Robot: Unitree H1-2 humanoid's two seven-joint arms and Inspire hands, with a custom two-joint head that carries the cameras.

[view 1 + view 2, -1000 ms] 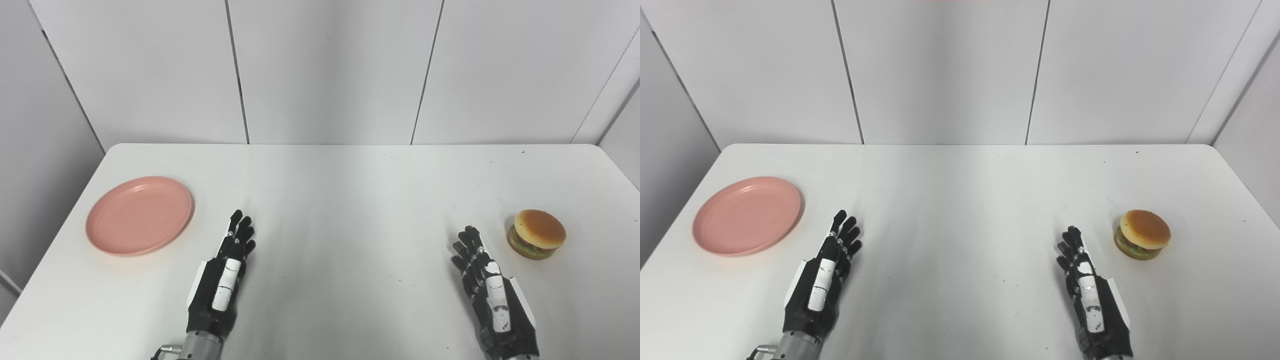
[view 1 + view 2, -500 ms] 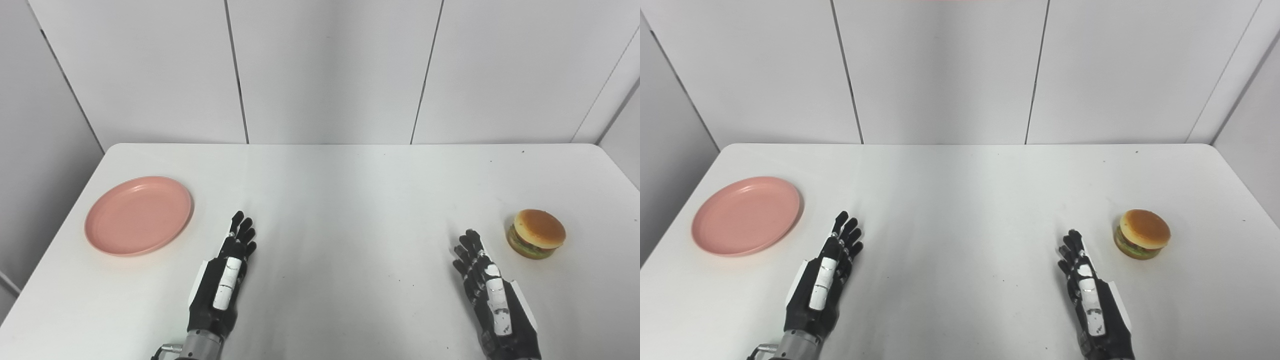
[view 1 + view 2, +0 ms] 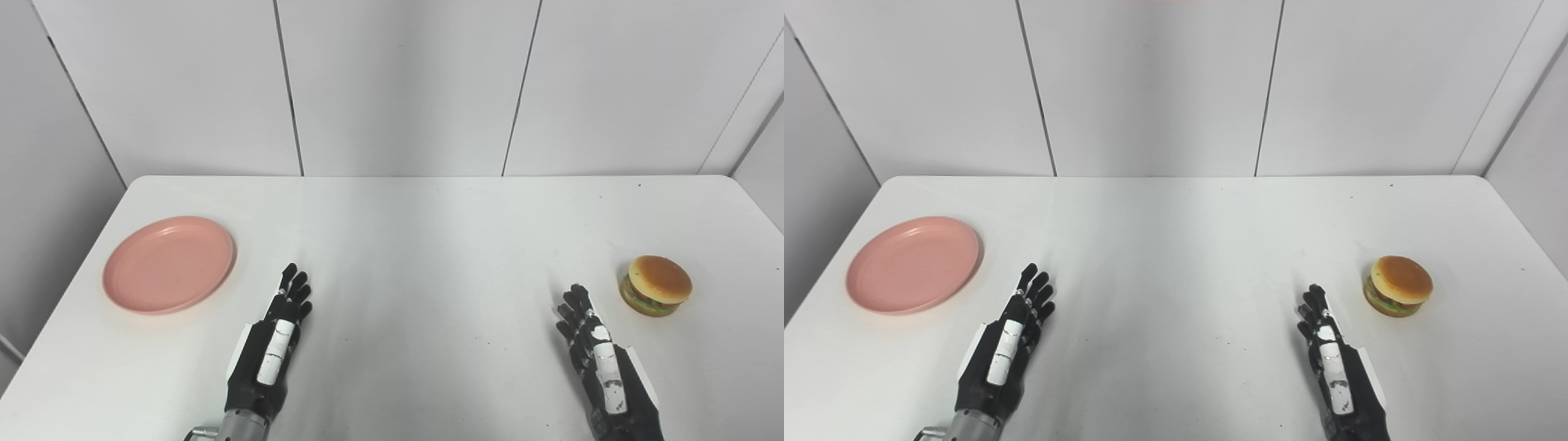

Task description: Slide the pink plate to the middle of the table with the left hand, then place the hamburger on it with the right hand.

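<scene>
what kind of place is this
Probably a robot test booth, not a kitchen: a bare white table boxed in by plain white wall panels, holding only a pink plate and a hamburger.

We see a white counter (image 3: 429,233): pink plate (image 3: 169,264) flat near its left edge, hamburger (image 3: 656,285) upright near the right edge, well apart.
</scene>
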